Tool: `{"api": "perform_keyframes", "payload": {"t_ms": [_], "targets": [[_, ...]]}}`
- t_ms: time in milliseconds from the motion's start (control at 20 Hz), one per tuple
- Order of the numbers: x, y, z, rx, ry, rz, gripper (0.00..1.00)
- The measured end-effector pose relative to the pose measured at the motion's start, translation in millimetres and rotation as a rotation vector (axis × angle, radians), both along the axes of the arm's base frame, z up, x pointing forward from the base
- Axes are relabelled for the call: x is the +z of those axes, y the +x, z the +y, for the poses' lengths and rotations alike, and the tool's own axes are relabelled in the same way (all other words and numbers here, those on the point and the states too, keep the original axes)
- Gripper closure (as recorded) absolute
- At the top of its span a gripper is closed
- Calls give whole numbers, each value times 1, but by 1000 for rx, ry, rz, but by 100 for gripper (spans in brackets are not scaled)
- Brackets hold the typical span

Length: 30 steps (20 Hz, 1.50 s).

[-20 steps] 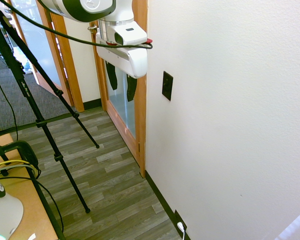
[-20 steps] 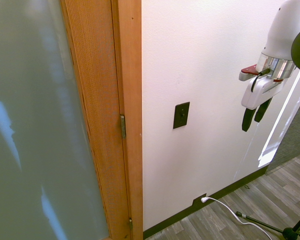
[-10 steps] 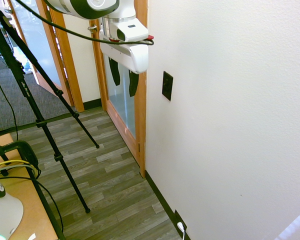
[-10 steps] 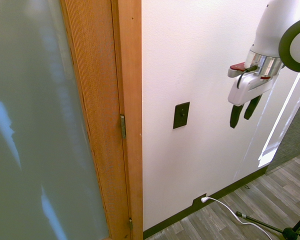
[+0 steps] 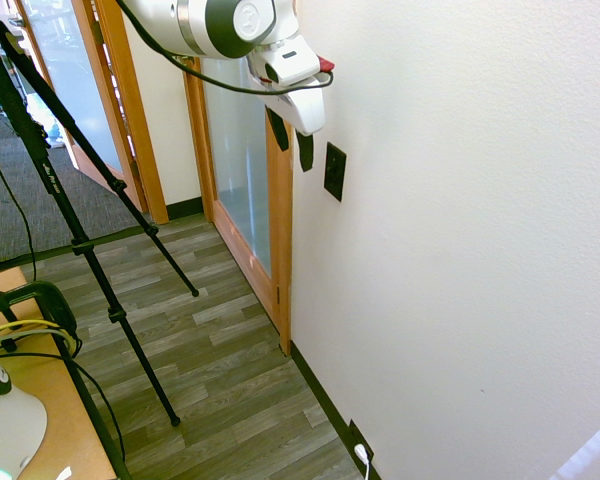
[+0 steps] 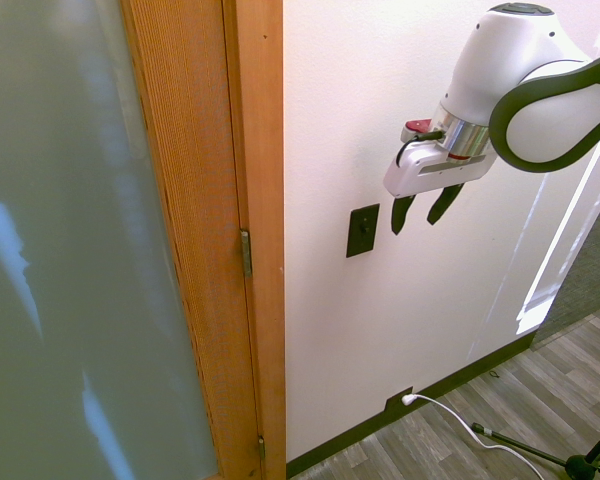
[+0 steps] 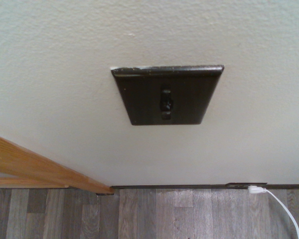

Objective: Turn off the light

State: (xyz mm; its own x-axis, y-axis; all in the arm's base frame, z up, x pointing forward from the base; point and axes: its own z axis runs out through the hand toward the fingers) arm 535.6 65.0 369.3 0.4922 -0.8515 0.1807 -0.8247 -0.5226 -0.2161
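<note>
- A white wall (image 5: 460, 200) with a fine stippled texture fills much of both exterior views; it runs down to a dark baseboard (image 5: 325, 400) above grey, wood-grain plank flooring (image 5: 210, 340).
- At the wall's edge stands a door frame (image 6: 235, 230) of orange-toned wood with visible grain, holding a panel of frosted glass (image 6: 70, 240); a small metal hinge (image 6: 245, 253) sits on the frame.
- The switch plate (image 6: 362, 230) is a small black upright rectangle mounted flat on the wall, near the frame-side edge of the wall and well above the baseboard. In the wrist view the switch plate (image 7: 167, 94) shows a smooth dark face with softly bevelled edges and a short toggle nub at its centre (which way the toggle is thrown cannot be told).
- The gripper (image 6: 423, 209), a white body with two black, tapered fingers, hangs just beside the plate at about its height, close to the wall but apart from the plate. Its fingers stand spread apart with a clear gap between them, and they grasp nothing.
- Low on the wall, at the baseboard, a second black plate (image 6: 398, 403) carries a white plug (image 6: 410, 399) whose white cord (image 6: 480, 435) trails over the floor.
- The room is brightly lit.
</note>
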Motion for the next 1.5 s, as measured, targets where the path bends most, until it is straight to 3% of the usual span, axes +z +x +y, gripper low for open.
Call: {"api": "perform_keyframes", "payload": {"t_ms": [350, 400, 1500], "targets": [[-13, 16, 13, 11, -35, -86, 0], [-16, 20, 13, 3, -37, -96, 100], [-42, 67, 10, -31, -66, -159, 100]]}}
